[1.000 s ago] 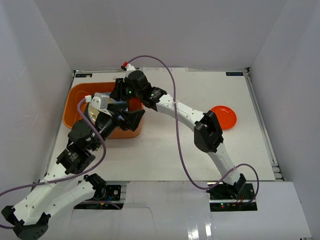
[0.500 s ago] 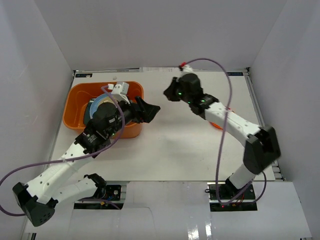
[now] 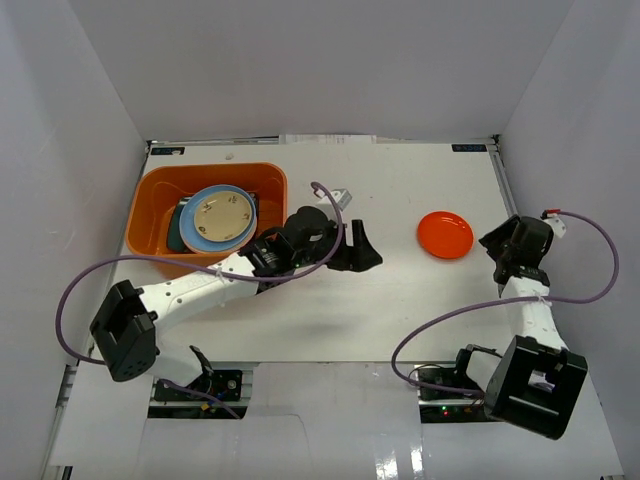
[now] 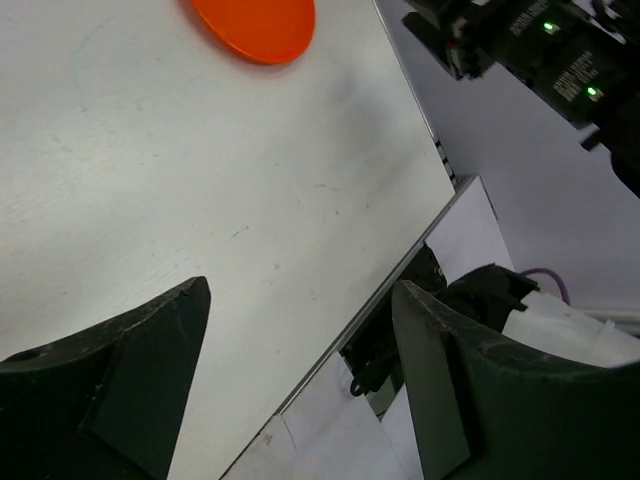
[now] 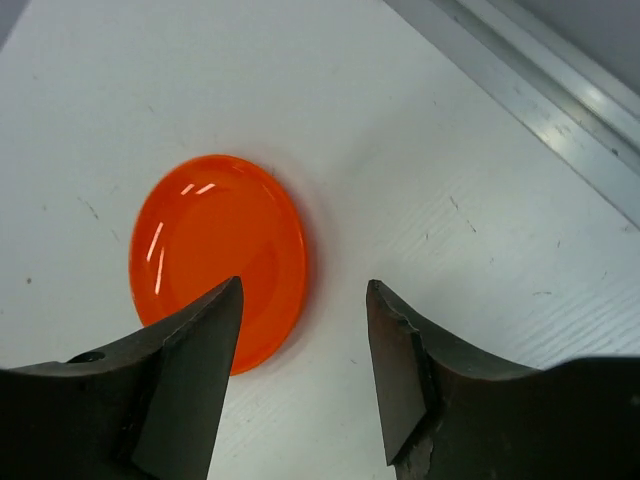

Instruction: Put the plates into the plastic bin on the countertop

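Left pincer [image 3: 368, 250]: jaws spread wide with nothing between them; through the gap its wrist view [image 4: 300, 292] shows bare countertop [image 3: 300, 320], its edge and part of the other arm's black base.
Right pincer [image 3: 497, 255]: jaws parted and gripping nothing, tips pointed down at the surface [image 5: 305, 290].
Orange plate [image 3: 445, 234]: lies flat on the countertop between the two pincers. It is just ahead of the right pincer's tips and well ahead of the left pincer's.
Orange plate, right wrist view [image 5: 215, 255]: its near edge runs behind the left-hand finger, and its rim reaches just into the gap between the jaws. Whether that finger touches it cannot be told; from above the two look apart.
Orange plate, left wrist view [image 4: 255, 25]: far beyond the fingertips, cut by the top edge.
Bin [image 3: 150, 190]: behind the left pincer, back past its wrist, well apart from the right pincer.
Plates in bin: a cream plate [image 3: 224, 213] sits on a blue plate [image 3: 203, 238], with a teal dish [image 3: 182, 232] showing beneath at the side farthest from the pincers.
Metal rail [image 5: 560, 100]: along the countertop's edge, beyond the right pincer's right-hand finger.
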